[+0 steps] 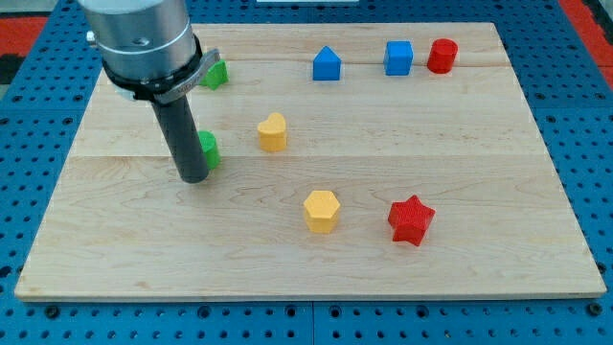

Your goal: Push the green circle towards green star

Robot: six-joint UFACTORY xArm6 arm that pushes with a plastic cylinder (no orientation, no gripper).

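Observation:
A green block [209,149] sits at the board's left-middle, mostly hidden behind my rod; its visible edge looks rounded, like the circle. A second green block [215,74] lies above it near the view's top, partly hidden by the arm's housing; its edge looks pointed, like the star. My tip [194,178] rests on the board just left of and below the lower green block, touching or nearly touching it.
On the wooden board [479,278]: a yellow heart-like block [272,132] right of the lower green block, a yellow hexagon [322,211], a red star [411,219], a blue house-shaped block [327,64], a blue cube [398,57], a red cylinder [442,56].

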